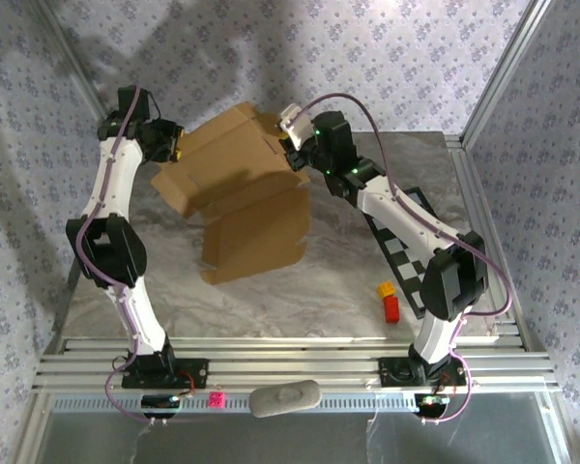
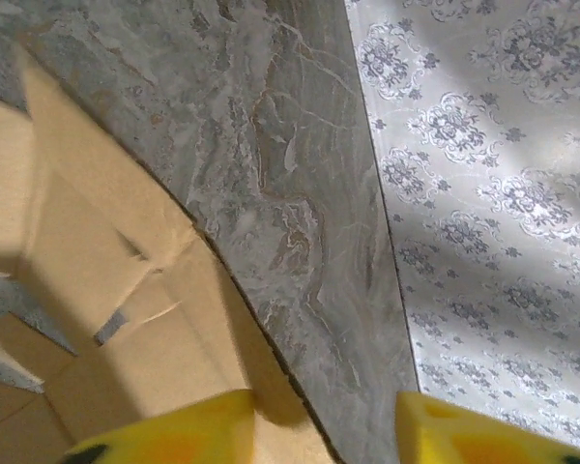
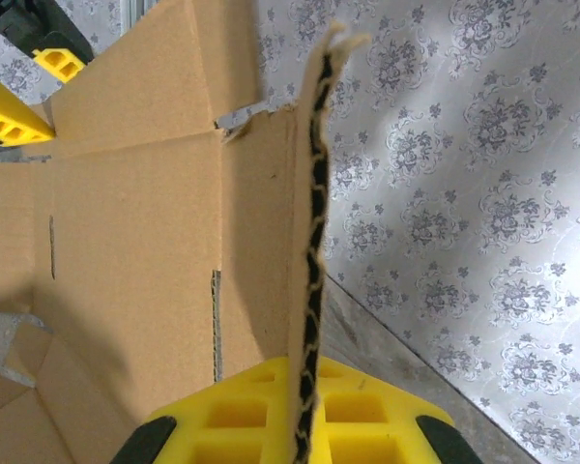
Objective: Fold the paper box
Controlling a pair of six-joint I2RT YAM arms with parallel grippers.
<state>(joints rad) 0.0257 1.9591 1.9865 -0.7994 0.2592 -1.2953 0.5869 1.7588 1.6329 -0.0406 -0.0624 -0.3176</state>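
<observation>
The paper box (image 1: 242, 184), opened out with its flaps spread, is tilted up over the far middle of the tabletop (image 1: 338, 290), between the two arms. The right end effector (image 3: 304, 425) is clamped on the thin edge of an upright cardboard wall at the box's right side. The left end effector (image 2: 324, 430) sits at the box's left corner, its yellow fingers apart with the cardboard's edge running into the gap between them.

White-and-black arm links (image 1: 116, 179), purple cables (image 1: 348, 97), green lights (image 1: 317, 132), yellow gridded pincer pads (image 3: 237, 418), black bases (image 1: 164, 372)
</observation>
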